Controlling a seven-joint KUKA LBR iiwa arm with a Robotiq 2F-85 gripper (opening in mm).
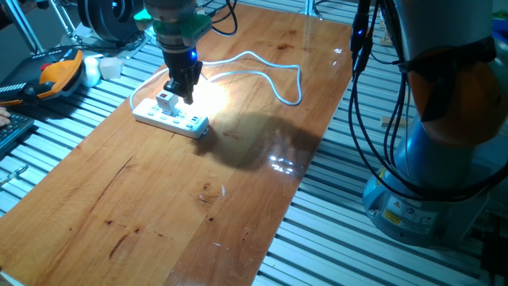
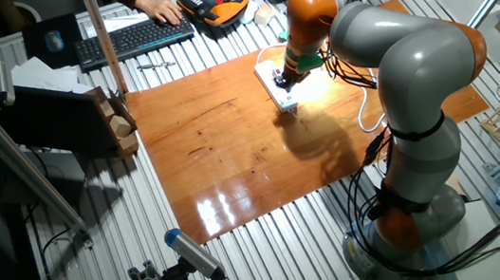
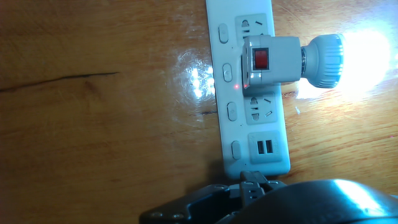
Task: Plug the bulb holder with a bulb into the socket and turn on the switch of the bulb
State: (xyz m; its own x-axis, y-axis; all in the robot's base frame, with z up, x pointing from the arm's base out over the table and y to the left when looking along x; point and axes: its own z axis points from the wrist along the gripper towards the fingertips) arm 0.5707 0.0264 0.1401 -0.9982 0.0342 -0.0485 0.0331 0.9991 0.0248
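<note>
The white bulb holder (image 1: 165, 102) stands plugged into the long white socket strip (image 1: 176, 120) at the far left of the wooden board. In the hand view the holder (image 3: 277, 74) sits on the strip (image 3: 214, 87), its red switch (image 3: 261, 60) faces up, and the bulb (image 3: 357, 56) glows brightly to the right. My gripper (image 1: 184, 94) hangs just above the strip beside the holder, fingers together and holding nothing. Its tips show at the bottom of the hand view (image 3: 252, 183). The other fixed view shows the gripper (image 2: 283, 80) over the strip.
The strip's white cable (image 1: 270, 67) loops across the board behind it. An orange teach pendant (image 1: 59, 75) and a white cup (image 1: 109, 67) lie off the board at the left. A keyboard (image 2: 133, 40) with a person's hand on it lies beyond. The robot base (image 1: 429, 199) stands at the right.
</note>
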